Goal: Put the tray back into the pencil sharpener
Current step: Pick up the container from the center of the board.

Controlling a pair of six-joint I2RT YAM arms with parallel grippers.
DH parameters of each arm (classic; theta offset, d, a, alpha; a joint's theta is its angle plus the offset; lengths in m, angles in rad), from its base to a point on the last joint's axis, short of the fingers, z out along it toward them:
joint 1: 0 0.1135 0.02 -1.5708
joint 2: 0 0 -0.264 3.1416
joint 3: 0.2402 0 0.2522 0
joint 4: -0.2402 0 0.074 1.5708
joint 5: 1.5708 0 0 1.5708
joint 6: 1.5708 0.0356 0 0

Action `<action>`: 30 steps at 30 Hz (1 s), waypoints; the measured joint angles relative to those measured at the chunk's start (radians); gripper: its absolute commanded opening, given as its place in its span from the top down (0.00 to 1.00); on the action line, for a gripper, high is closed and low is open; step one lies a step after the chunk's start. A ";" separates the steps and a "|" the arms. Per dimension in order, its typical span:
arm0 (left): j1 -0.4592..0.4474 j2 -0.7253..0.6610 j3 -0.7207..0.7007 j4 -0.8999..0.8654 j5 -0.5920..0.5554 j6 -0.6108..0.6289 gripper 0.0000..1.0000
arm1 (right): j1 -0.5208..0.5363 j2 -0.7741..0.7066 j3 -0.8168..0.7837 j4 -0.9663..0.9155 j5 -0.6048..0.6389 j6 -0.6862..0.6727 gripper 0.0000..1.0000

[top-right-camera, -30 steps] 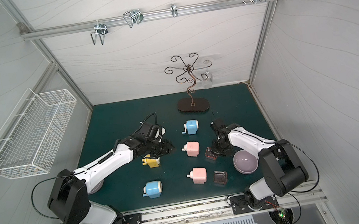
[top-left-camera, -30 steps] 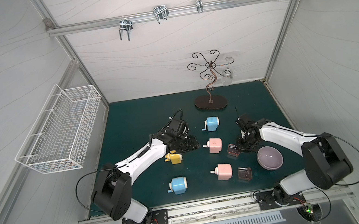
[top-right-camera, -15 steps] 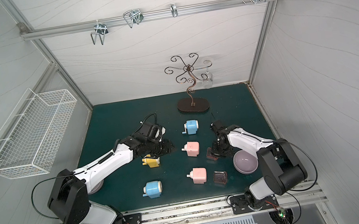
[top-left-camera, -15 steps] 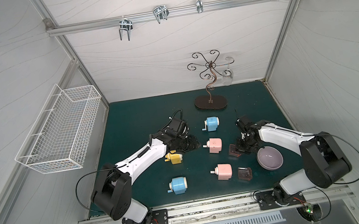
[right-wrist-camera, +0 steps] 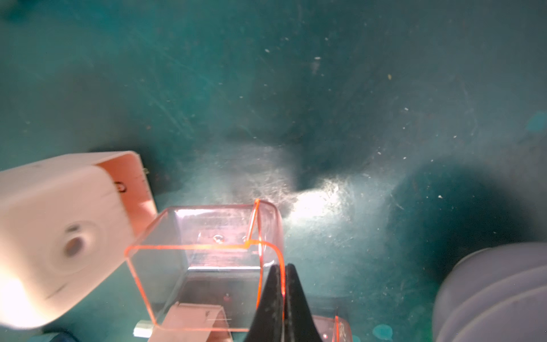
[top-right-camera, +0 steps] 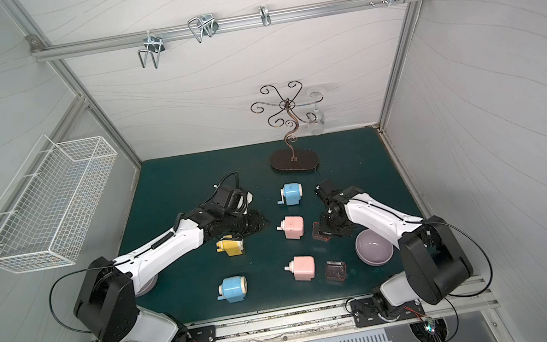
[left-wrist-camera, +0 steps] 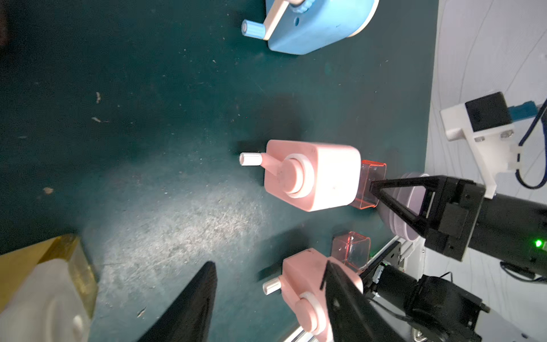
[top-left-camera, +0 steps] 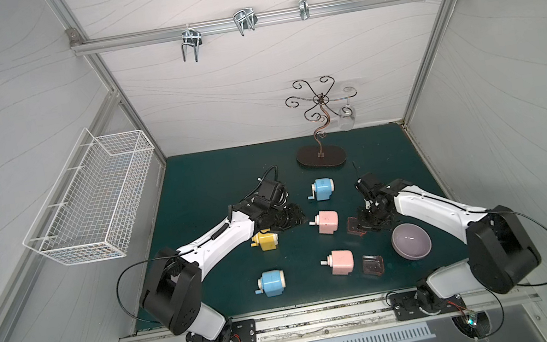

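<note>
left gripper hangs half-open and empty, the yellow sharpener just beside it. the pink sharpener lies mid-mat, with the clear red tray just right of it — one wall pinched tight by the right gripper. a purple bowl crowds the right arm — a second tray lies nearby.

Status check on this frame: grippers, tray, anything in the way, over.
Left gripper open, empty. Right gripper shut on tray wall; tray beside pink sharpener, not yet inserted. Purple bowl close by, not between them.

White arm links, black joints, looping black cables.
</note>
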 measured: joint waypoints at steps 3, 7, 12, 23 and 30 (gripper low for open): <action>-0.005 0.033 0.000 0.054 0.018 -0.031 0.37 | 0.004 0.000 0.010 -0.017 -0.002 -0.001 0.93; -0.017 0.089 0.000 0.125 0.041 -0.061 0.37 | 0.008 0.001 0.014 -0.029 -0.006 -0.002 0.97; -0.040 0.156 0.015 0.156 0.049 -0.067 0.37 | 0.015 0.005 0.028 -0.042 -0.010 -0.004 1.00; -0.055 0.172 0.047 0.163 0.047 -0.045 0.36 | 0.026 0.018 0.032 -0.043 -0.022 -0.017 1.00; -0.055 0.182 0.047 0.165 0.047 -0.030 0.36 | 0.026 0.035 0.032 -0.043 -0.026 -0.028 1.00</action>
